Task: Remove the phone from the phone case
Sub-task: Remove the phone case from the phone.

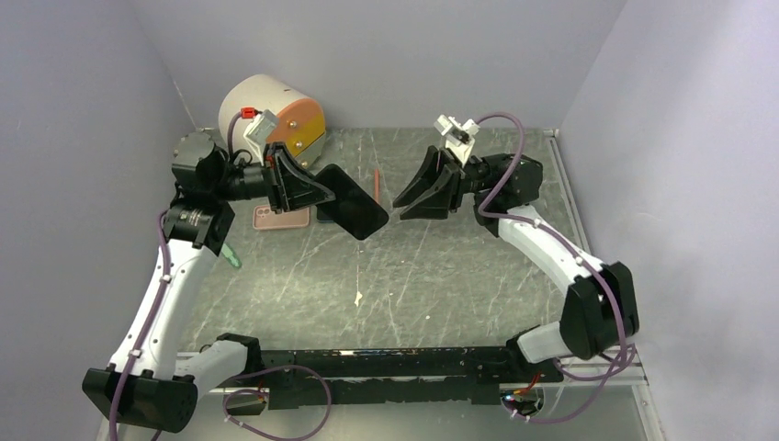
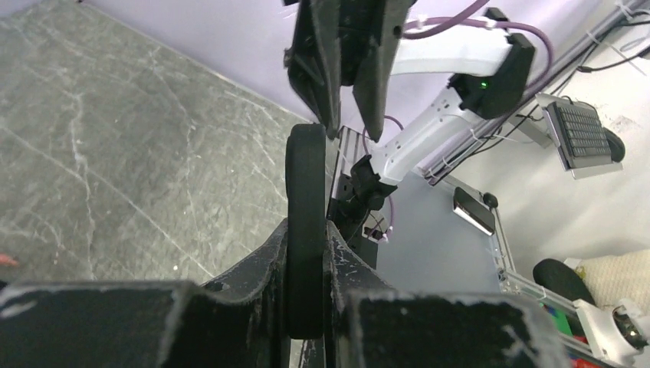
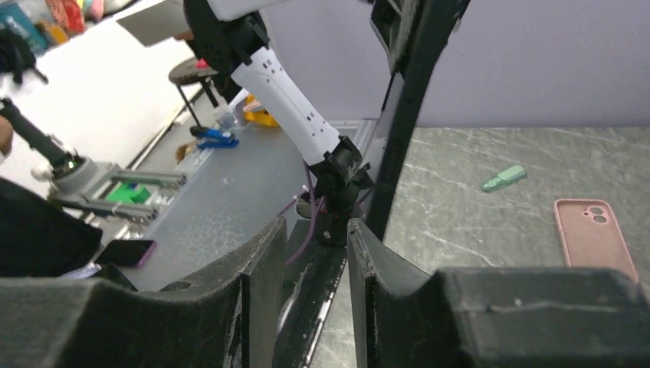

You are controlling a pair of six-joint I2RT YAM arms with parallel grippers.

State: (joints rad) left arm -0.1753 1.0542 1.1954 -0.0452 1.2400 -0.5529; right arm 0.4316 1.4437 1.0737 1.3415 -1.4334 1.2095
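Observation:
My left gripper point(image 1: 317, 193) is shut on the black phone point(image 1: 354, 213) and holds it above the table. In the left wrist view the phone point(image 2: 306, 176) stands edge-on between my fingers point(image 2: 264, 261). The empty pink phone case point(image 1: 280, 218) lies flat on the table to the left of the phone, and it also shows in the right wrist view point(image 3: 594, 234). My right gripper point(image 1: 400, 207) is open and empty, with its tips right at the phone's free end. In the right wrist view the phone point(image 3: 406, 115) runs edge-on in line with the gap of the right gripper point(image 3: 310, 230).
A white cylinder with an orange face point(image 1: 271, 115) stands at the back left. A red pen point(image 1: 376, 186) lies behind the phone. A small green object point(image 1: 230, 259) lies by the left arm, and it also shows in the right wrist view point(image 3: 503, 178). A white scrap point(image 1: 357, 299) lies mid-table.

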